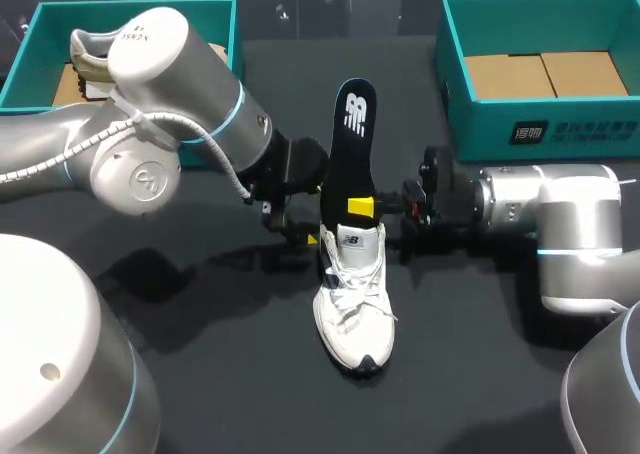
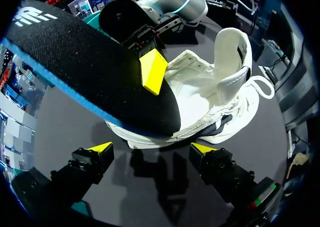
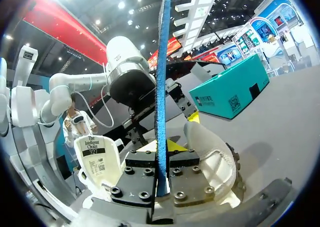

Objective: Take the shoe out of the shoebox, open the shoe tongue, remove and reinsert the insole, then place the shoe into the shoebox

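Observation:
A white shoe (image 1: 352,299) lies on the dark table at the middle, toe toward me. A black insole with a blue edge (image 1: 352,139) is held upright over its heel opening. My right gripper (image 1: 362,207) is shut on the insole's lower part from the right. In the right wrist view the insole (image 3: 161,77) runs edge-on between the closed fingers (image 3: 145,162), with the shoe (image 3: 212,157) under it. My left gripper (image 1: 300,229) stands open just left of the heel. Its view shows both yellow tips (image 2: 101,148) spread, short of the shoe (image 2: 215,102) and below the insole (image 2: 90,72).
A teal shoebox (image 1: 30,59) at the back left holds another shoe (image 1: 88,59), partly behind my left arm. A second teal shoebox (image 1: 530,129) with a cardboard floor stands at the back right. Bare dark table lies in front of the shoe.

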`<action>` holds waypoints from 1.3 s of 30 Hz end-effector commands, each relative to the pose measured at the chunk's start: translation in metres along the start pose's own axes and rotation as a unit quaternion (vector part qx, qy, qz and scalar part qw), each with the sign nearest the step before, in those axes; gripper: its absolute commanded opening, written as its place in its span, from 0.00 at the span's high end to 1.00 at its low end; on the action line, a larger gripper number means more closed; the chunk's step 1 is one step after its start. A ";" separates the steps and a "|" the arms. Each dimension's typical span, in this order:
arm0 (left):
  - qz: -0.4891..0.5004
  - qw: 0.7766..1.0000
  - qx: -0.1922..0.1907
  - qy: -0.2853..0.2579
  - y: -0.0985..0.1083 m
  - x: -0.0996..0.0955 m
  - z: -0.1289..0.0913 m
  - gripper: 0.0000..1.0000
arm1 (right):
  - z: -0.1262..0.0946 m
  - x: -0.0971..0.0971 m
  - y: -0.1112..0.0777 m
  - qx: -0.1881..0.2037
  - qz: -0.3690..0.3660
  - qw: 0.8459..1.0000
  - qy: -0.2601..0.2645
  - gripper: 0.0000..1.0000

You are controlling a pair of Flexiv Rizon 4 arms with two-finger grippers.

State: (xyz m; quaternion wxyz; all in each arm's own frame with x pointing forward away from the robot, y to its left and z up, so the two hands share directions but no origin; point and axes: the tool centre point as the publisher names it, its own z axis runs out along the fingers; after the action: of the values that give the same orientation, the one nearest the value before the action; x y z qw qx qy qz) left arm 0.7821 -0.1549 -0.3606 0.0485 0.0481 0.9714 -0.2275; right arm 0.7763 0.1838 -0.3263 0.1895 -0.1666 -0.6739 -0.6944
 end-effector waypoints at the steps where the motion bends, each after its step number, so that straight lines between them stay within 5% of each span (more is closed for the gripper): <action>1: 0.000 1.000 0.000 0.000 0.000 0.001 0.000 0.00 | 0.001 -0.004 -0.009 0.006 0.011 1.000 0.003 1.00; 16: 0.000 1.000 0.000 0.000 0.000 0.001 0.000 0.00 | -0.012 0.003 -0.039 0.003 0.050 0.999 -0.015 1.00; 39: 0.000 1.000 0.000 0.000 0.000 0.001 0.000 0.00 | 0.007 0.012 -0.046 0.026 0.049 0.998 0.017 1.00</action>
State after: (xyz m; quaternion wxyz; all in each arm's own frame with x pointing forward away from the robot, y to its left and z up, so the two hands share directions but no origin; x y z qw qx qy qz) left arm 0.7821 -0.1548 -0.3607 0.0485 0.0482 0.9714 -0.2274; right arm 0.7503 0.1881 -0.3469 0.2378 -0.1825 -0.6805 -0.6686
